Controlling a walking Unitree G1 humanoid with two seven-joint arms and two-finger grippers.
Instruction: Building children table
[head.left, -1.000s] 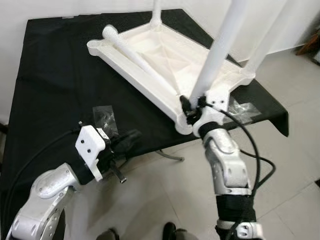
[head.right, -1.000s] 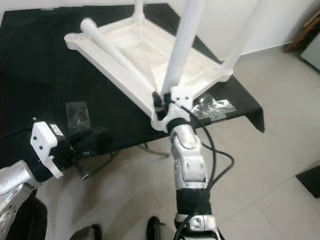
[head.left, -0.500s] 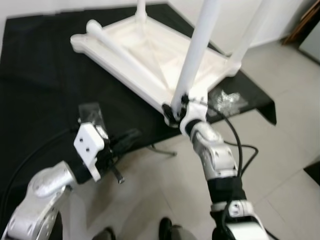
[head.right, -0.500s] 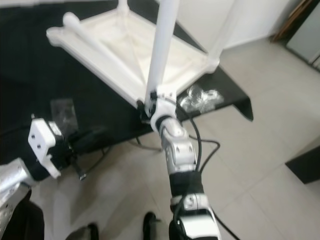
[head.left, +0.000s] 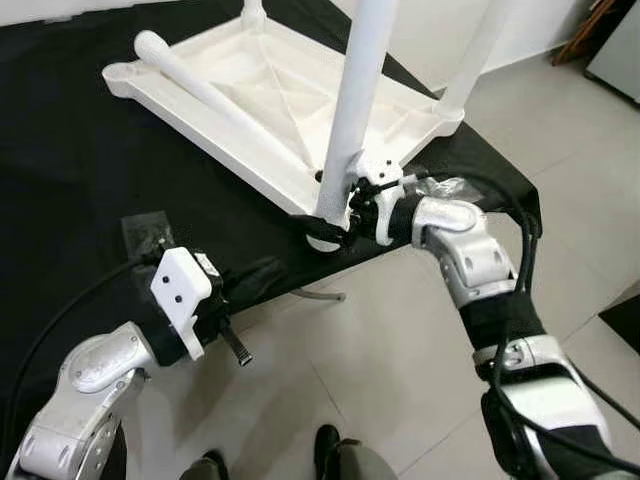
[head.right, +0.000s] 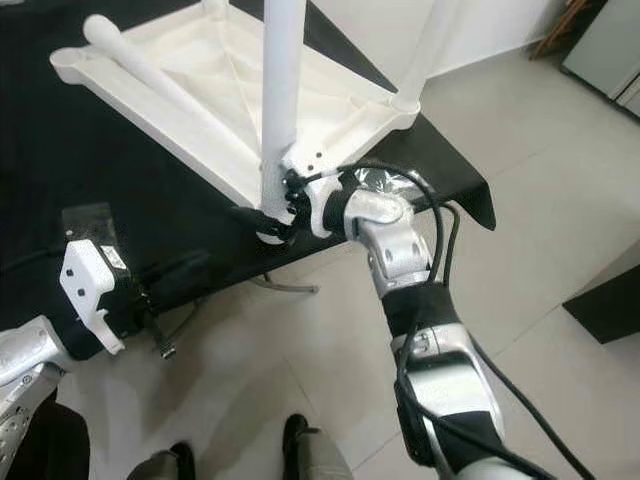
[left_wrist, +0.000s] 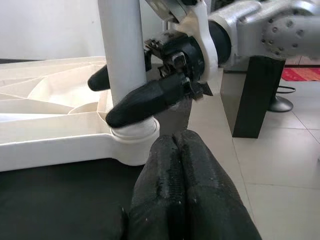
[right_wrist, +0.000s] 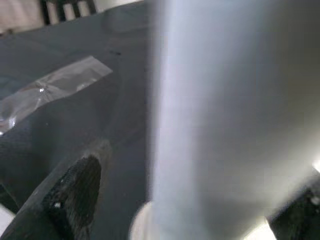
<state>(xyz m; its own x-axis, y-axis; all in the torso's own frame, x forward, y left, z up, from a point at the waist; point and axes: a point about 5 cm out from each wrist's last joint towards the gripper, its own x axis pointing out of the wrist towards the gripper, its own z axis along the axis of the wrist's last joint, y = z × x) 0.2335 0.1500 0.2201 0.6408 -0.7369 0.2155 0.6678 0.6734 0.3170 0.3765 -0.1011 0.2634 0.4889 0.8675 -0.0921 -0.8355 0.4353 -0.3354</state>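
Assembly looks most of the way done: the white tabletop lies upside down across the right half of the black work surface, with legs standing at three corners. At the corner nearest the front edge, the right gripper has its fingers open around the base of the near leg, probably seating it. One loose leg lies along the tabletop, unfitted. The left gripper, fingers pressed together and empty, is at the front edge.
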